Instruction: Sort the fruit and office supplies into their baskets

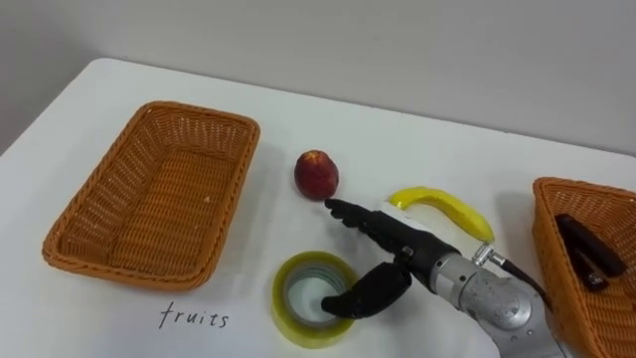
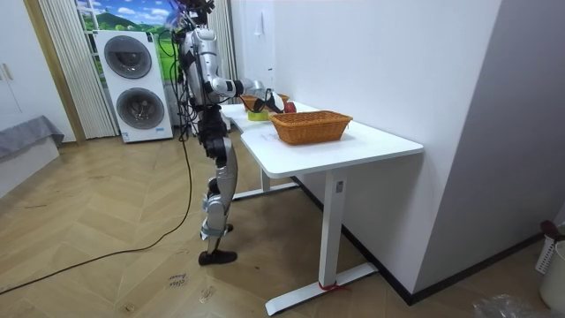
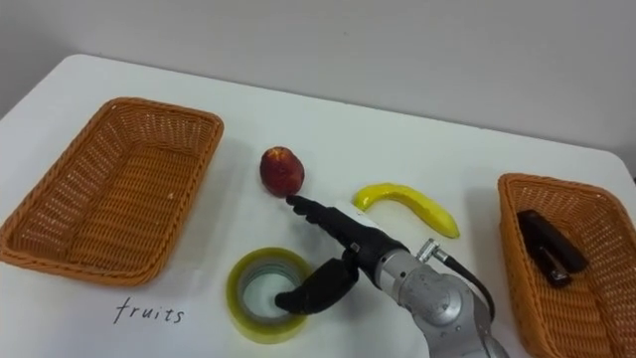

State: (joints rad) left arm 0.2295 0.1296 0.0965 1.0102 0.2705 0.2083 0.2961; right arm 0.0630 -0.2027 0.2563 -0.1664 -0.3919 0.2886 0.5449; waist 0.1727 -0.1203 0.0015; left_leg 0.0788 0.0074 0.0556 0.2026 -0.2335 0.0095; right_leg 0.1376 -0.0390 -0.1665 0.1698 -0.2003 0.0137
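Observation:
A red peach (image 1: 316, 175) lies on the white table (image 1: 417, 149) between two wicker baskets. A yellow banana (image 1: 443, 210) lies to its right. A yellowish tape roll (image 1: 310, 297) lies flat near the front edge. My right hand (image 1: 383, 249) reaches in from the lower right, open, fingers stretched toward the peach with their tips just short of it, thumb hanging over the tape roll's rim. The left basket (image 1: 149, 194) holds nothing; "fruits" is written before it. The right basket (image 1: 586, 268) holds a dark stapler (image 1: 588, 251).
In the room view I stand at the table's long side, with washing machines (image 2: 137, 84) behind me and a wall along the table's far edge. Bare tabletop lies between the left basket and the peach.

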